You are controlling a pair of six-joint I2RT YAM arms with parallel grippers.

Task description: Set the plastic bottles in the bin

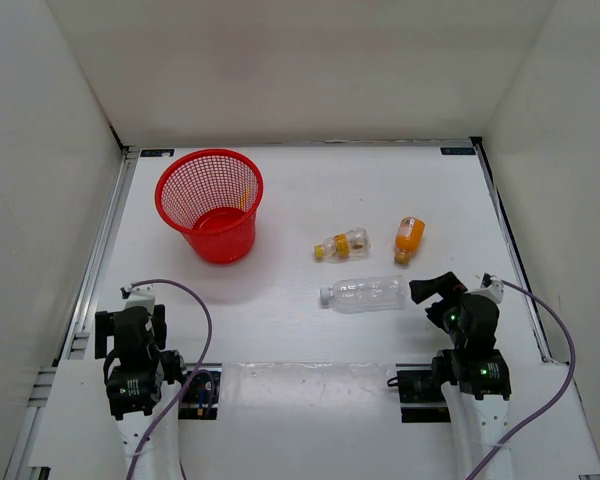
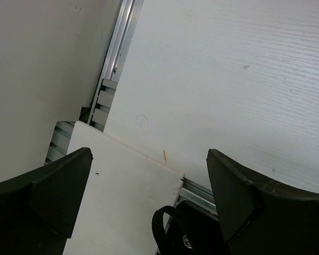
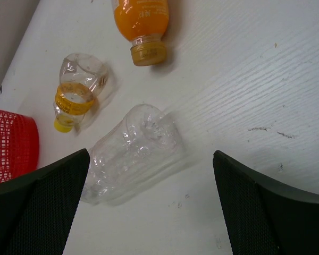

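**Plastic bottles: 3, all lying on their sides on the desk, outside the bin.**
- 1 larger clear bottle [image 1: 365, 294] with a white cap. It is nearest the arms, cap pointing left, base toward the right end effector.
- 1 small clear bottle [image 1: 344, 243] with a yellow cap and a yellow band. It lies just beyond the larger one, cap to the left.
- 1 orange bottle [image 1: 409, 238], to the right of the small clear one, cap toward the near edge.

**Bin: 1.** A round red mesh basket [image 1: 210, 205], standing upright at the far left of the desk [image 1: 300, 190]. It is well apart from the three bottles.

**End effectors: 2.**
- Right end effector [image 1: 435, 288]: jaws spread wide, holding nothing. It sits just beside the base of the larger clear bottle. In the right wrist view that base lies ahead, between the two fingers, with no contact visible.
- Left end effector [image 2: 149, 175]: jaws likewise spread wide, holding nothing. It is at the near left corner over bare desk and a white panel, far from every bottle.

**Cables: 2 purple [image 1: 202, 330]**, one looping from each arm.
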